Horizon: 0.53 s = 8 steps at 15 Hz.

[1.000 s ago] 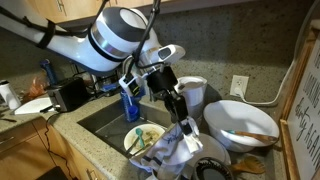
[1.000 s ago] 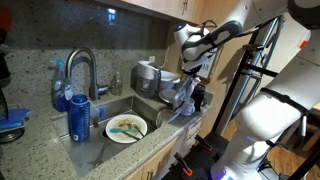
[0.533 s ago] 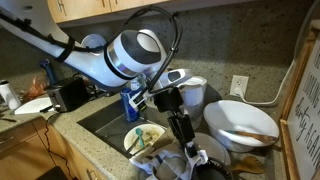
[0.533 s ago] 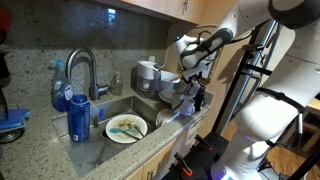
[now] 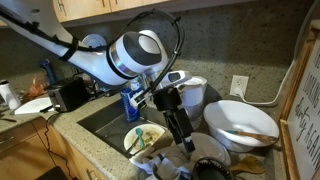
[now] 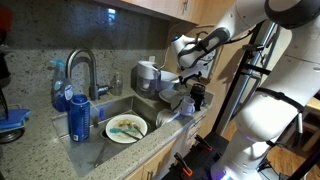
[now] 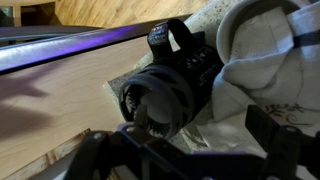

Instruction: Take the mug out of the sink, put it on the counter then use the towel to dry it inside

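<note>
A black mug stands upright on the counter, its mouth facing the wrist camera. A crumpled white-grey towel rests against its right side. My gripper hovers just above them, open, with its dark fingers spread wide and nothing between them. In an exterior view the gripper hangs over the towel and the mug at the sink's near corner. From the opposite side the gripper stands above the towel.
In the sink lies a plate with food scraps, also seen as the plate. A faucet and a blue water bottle stand beside the basin. White bowls and a white cup crowd the counter behind.
The gripper went from shut to open and let go of the towel, which dropped beside the mug. The arm moved down slightly.
</note>
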Available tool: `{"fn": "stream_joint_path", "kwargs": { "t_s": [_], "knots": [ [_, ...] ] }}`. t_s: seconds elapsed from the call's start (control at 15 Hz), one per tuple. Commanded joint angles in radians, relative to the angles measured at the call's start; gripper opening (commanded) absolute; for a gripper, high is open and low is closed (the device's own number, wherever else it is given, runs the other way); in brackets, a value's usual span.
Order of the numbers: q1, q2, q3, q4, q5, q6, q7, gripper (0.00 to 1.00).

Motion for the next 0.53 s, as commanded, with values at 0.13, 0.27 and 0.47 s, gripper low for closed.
{"fn": "stream_joint_path", "kwargs": {
  "t_s": [0.13,0.27,0.47],
  "knots": [
    [0.04,-0.084,0.01,0.015,0.228,-0.029,-0.275,1.0],
    [0.052,-0.123,0.022,0.022,0.307,-0.07,-0.361,1.0],
    [0.045,-0.111,0.035,0.027,0.318,-0.069,-0.364,1.0]
  ]
}}
